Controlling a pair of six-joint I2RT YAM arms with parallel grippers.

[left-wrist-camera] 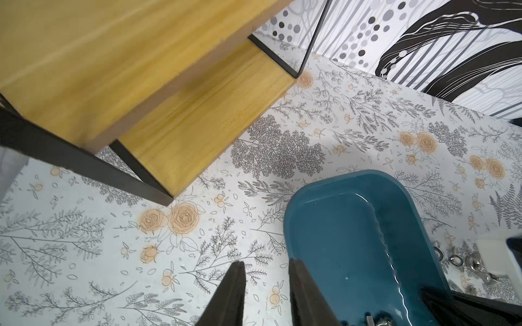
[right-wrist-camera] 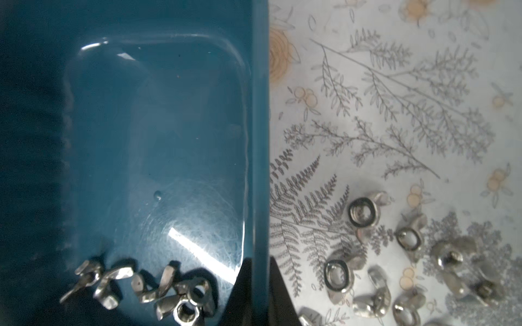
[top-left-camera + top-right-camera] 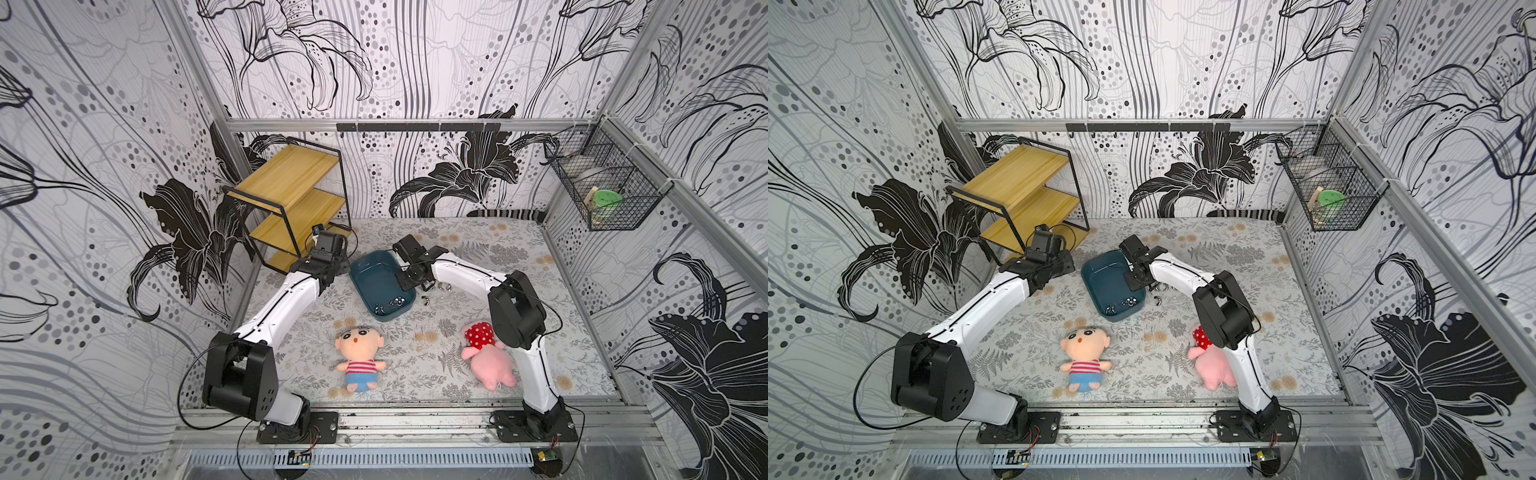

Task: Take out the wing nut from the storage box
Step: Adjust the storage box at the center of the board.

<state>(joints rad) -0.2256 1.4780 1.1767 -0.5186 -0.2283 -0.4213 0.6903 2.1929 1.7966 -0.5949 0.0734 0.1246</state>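
The dark teal storage box (image 3: 374, 278) (image 3: 1105, 279) lies mid-table. Several silver wing nuts (image 3: 390, 304) (image 2: 169, 290) are heaped at its near end. More wing nuts (image 3: 436, 289) (image 2: 395, 268) lie on the cloth just outside its right wall. My right gripper (image 3: 409, 282) (image 2: 260, 259) is shut on that right wall (image 2: 260, 141), one finger inside and one outside, with no nut between them. My left gripper (image 3: 337, 268) (image 1: 267, 264) hovers at the box's left rim (image 1: 291, 225), open, with only cloth showing between its fingers.
A yellow wooden shelf (image 3: 291, 199) (image 1: 169, 98) stands at the back left, close behind the left arm. A boy doll (image 3: 359, 353) and a pink plush (image 3: 488, 357) lie nearer the front. A black wire basket (image 3: 602, 183) hangs on the right wall.
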